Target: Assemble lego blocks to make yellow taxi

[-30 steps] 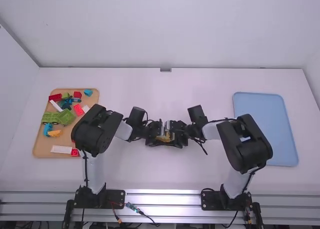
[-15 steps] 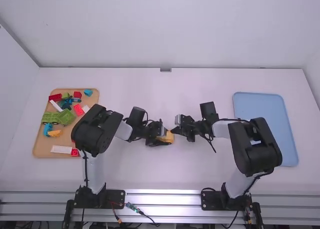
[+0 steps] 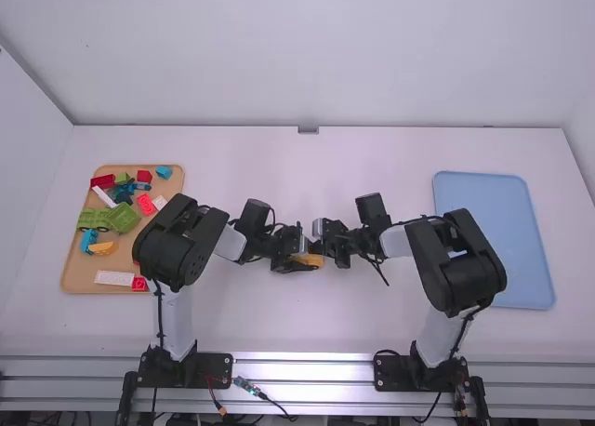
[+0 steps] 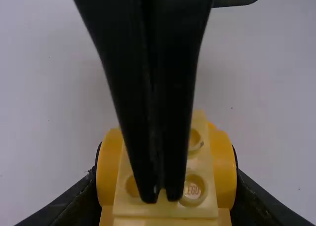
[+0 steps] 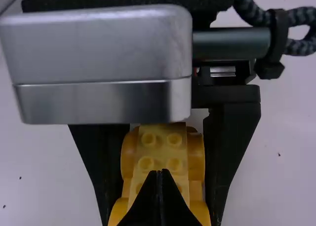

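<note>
Nearer the yellow blocks than a moment ago, the right tool has its tips pinched together over their bumps. The left tool squeezes the yellow blocks from both sides. On the tabletop, a tan tray sits far left of them, a blue tray far right.

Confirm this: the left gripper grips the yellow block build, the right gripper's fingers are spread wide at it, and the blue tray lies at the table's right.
Not quite: the right gripper's fingers are shut, tips together, as the right wrist view shows. The left gripper does grip the yellow block build, and the blue tray does lie at the table's right.
</note>
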